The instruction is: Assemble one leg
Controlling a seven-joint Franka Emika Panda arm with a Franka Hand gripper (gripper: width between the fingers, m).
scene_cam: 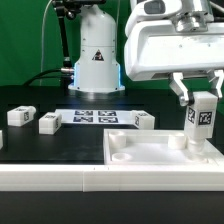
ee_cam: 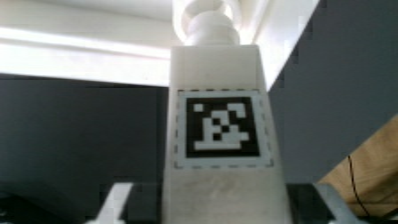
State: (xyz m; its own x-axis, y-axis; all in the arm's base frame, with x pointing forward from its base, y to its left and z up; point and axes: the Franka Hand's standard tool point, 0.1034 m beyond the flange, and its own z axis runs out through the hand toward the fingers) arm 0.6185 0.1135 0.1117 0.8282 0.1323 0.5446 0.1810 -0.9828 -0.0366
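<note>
My gripper is shut on a leg, a white post with a black-and-white tag. It holds the leg upright at the near right corner of the large white panel, with the leg's lower end at the corner socket. In the wrist view the leg fills the middle, tag facing the camera, and stands between the two fingers of my gripper. The seating in the socket is hidden.
Four more legs lie on the black table: three at the exterior view's left and one behind the panel. The marker board lies flat between them. The robot's base stands at the back.
</note>
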